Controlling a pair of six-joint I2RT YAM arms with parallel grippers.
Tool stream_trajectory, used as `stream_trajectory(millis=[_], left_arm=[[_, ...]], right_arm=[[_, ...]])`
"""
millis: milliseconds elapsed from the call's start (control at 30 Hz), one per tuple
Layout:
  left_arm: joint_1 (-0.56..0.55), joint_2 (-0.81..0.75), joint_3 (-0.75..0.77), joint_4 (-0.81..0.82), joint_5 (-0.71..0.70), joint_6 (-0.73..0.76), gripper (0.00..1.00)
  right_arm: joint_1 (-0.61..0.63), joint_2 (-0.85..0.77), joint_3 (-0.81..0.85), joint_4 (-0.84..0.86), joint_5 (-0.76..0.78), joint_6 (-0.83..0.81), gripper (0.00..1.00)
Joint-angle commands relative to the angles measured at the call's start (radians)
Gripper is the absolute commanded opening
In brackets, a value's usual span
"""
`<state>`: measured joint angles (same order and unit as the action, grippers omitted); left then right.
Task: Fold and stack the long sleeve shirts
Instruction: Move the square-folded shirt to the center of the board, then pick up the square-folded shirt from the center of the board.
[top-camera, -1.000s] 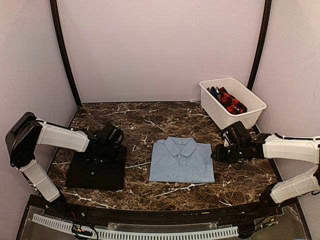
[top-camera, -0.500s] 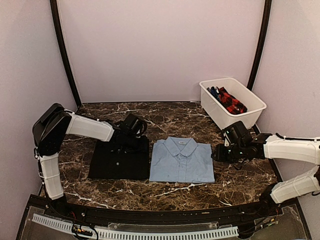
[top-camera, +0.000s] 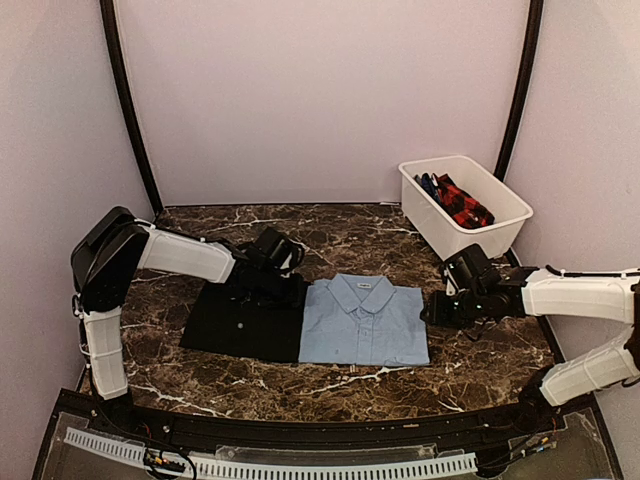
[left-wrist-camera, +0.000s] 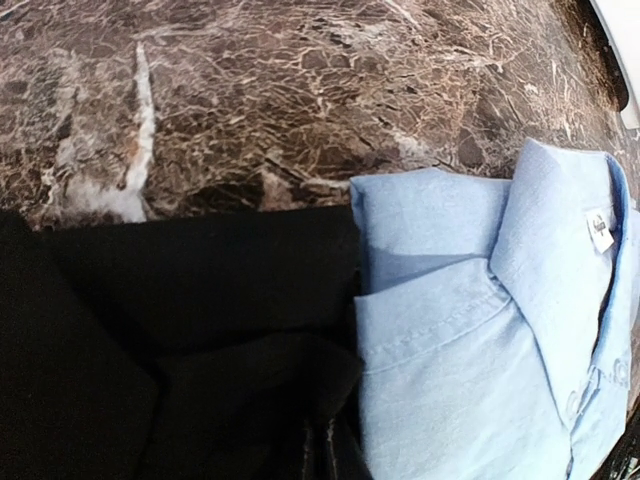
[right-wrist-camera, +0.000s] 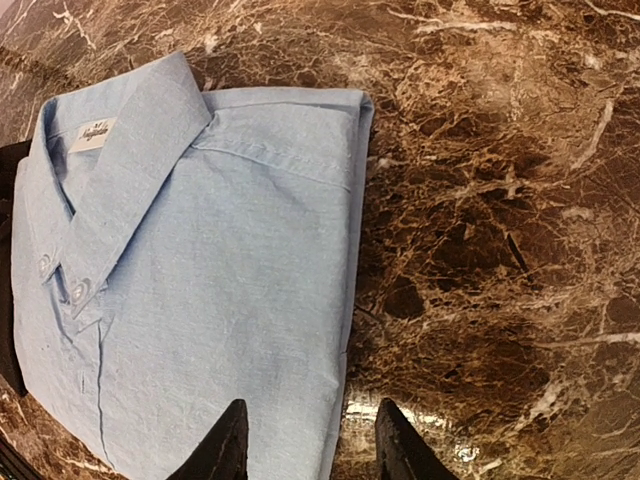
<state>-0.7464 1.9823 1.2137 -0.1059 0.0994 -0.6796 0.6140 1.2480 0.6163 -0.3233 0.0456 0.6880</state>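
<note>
The folded light-blue shirt (top-camera: 364, 320) lies collar-up at the table's middle; it also shows in the left wrist view (left-wrist-camera: 480, 330) and the right wrist view (right-wrist-camera: 200, 270). My left gripper (top-camera: 288, 284) is shut on the upper right corner of a folded black shirt, whose bunched edge (left-wrist-camera: 250, 380) touches the blue shirt's left side. The gripper's closed tips (left-wrist-camera: 320, 458) show at the bottom of its wrist view. My right gripper (top-camera: 436, 308) is open and low, its jaws (right-wrist-camera: 312, 445) straddling the blue shirt's right edge, one finger over cloth, one over marble.
A white bin (top-camera: 428, 222) at the back right holds a red-black checked shirt (top-camera: 462, 205) and a dark blue one (top-camera: 428, 183). The brown marble table (top-camera: 330, 240) is walled by pale panels on three sides.
My left gripper has dragged the black shirt rightwards across the table until its right edge meets the light-blue shirt. The right gripper has hardly moved.
</note>
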Motion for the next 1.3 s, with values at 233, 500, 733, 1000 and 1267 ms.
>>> stream_trajectory(millis=[233, 500, 733, 1000, 1267], left_arm=[[-0.008, 0.011, 0.079, -0.094, 0.022, 0.020, 0.23], [-0.008, -0.052, 0.106, -0.104, 0.028, 0.035, 0.30], [-0.008, -0.087, 0.108, -0.108, 0.061, 0.044, 0.31], [-0.036, -0.082, 0.073, -0.057, 0.137, 0.009, 0.32], [-0.077, -0.045, 0.063, -0.015, 0.164, -0.027, 0.36]], right_arm=[[-0.003, 0.113, 0.010, 0.110, -0.016, -0.002, 0.41], [-0.002, 0.195, -0.005, 0.161, -0.032, 0.010, 0.27], [-0.012, 0.190, 0.004, 0.094, 0.031, 0.005, 0.00], [-0.068, 0.135, -0.014, 0.039, 0.052, -0.010, 0.00], [-0.077, 0.105, -0.018, 0.029, 0.037, -0.011, 0.17]])
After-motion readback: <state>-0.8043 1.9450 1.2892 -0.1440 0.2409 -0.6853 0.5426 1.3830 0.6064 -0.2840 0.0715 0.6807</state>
